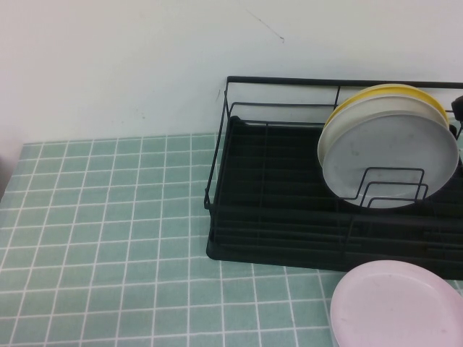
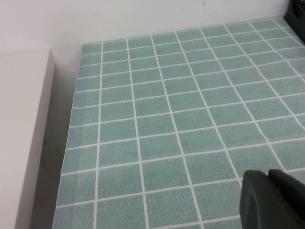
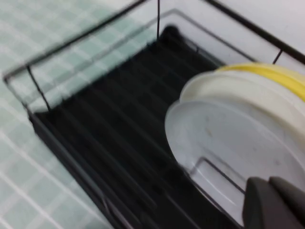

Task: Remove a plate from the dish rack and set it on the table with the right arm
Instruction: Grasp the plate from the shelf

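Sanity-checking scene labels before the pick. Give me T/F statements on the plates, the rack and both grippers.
1. The grey plate stands on edge in the dish rack. True.
2. The grey plate is rearmost in the stack. False: it is frontmost, with a cream plate and a yellow plate behind it.
3. A pink plate lies flat on the table in front of the rack. True.
4. The right gripper is open around the grey plate's rim. False: it is shut, hovering close to the plate and holding nothing.
5. The left gripper is over bare tiles, away from the rack. True.
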{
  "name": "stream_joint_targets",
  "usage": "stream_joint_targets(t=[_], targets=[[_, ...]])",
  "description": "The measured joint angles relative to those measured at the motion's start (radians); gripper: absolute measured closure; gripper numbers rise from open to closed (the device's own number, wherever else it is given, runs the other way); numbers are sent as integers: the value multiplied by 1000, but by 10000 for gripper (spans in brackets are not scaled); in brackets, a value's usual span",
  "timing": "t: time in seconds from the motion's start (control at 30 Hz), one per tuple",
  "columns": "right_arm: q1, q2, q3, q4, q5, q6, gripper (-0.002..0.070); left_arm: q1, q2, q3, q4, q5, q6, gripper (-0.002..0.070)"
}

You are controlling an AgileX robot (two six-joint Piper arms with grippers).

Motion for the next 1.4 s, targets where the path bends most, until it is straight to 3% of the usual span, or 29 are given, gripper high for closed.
stream_joint_targets(t=[0.17, 0.37, 0.47, 0.93, 1.4], targets=[[0, 53, -53, -102, 70, -52, 619, 0, 0, 0, 0, 0, 0, 678], [0, 149, -61, -94, 81, -202, 407, 0, 0, 0, 0, 0, 2, 678], [0, 188, -61, -82, 78, -311, 366, 0, 0, 0, 0, 0, 2, 678], [0, 220, -78, -22, -53, -555, 351, 0, 0, 0, 0, 0, 2, 678], [3, 308, -104, 9, -127, -611, 351, 0, 0, 0, 0, 0, 2, 678]])
